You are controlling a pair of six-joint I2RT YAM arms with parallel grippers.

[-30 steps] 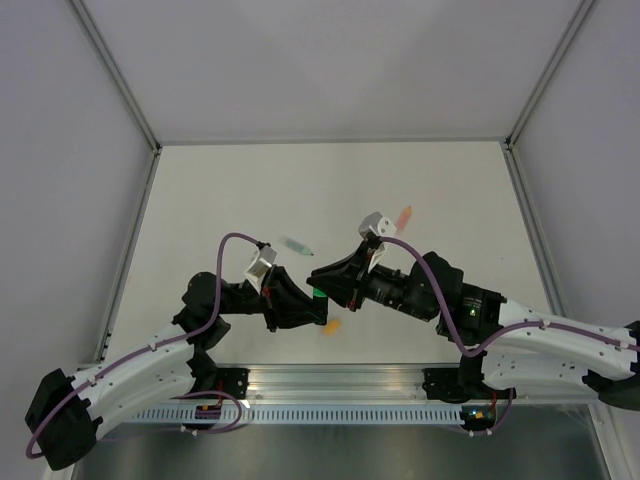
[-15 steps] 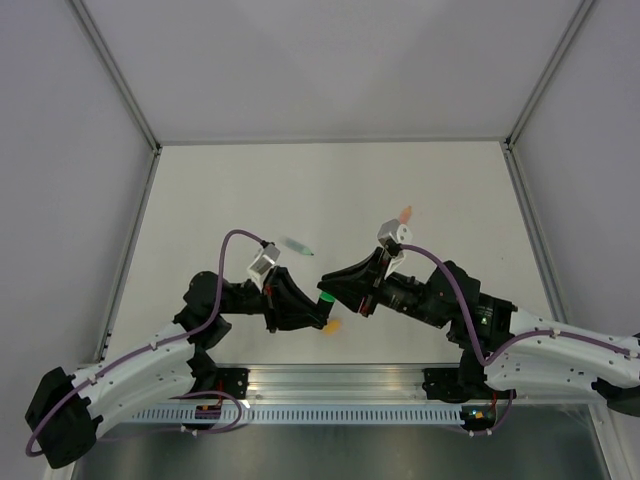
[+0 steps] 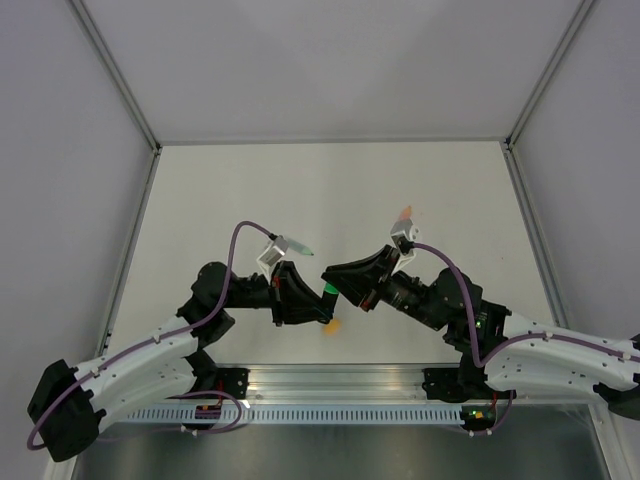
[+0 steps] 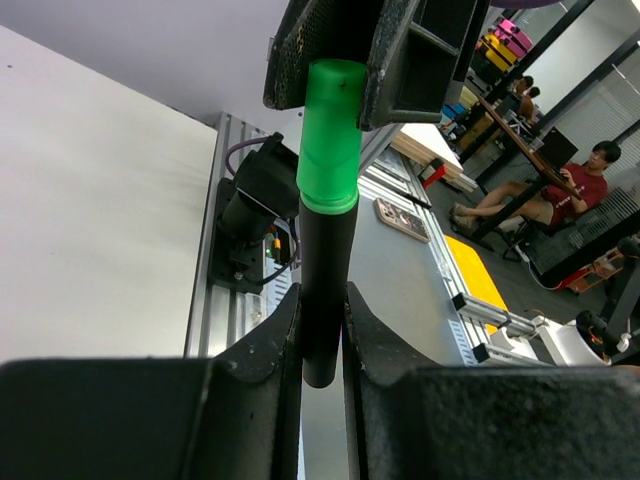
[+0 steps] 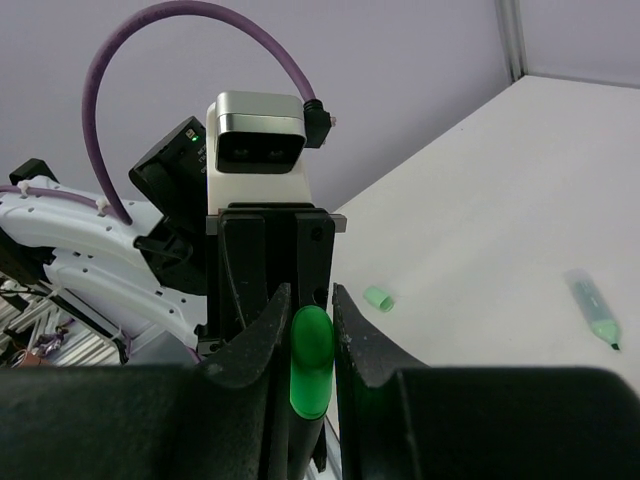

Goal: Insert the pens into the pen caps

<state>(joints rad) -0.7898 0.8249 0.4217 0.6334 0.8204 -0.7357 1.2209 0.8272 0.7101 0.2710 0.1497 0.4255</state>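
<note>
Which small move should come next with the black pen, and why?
Probably open the right jaws and draw back: the green cap looks seated on the black pen, with no gap showing, and the left jaws grip the pen.

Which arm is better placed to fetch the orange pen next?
Right, probably. The orange pen lies just beyond the right wrist; the right gripper only pinches the green cap, while the left gripper holds the black pen.
</note>
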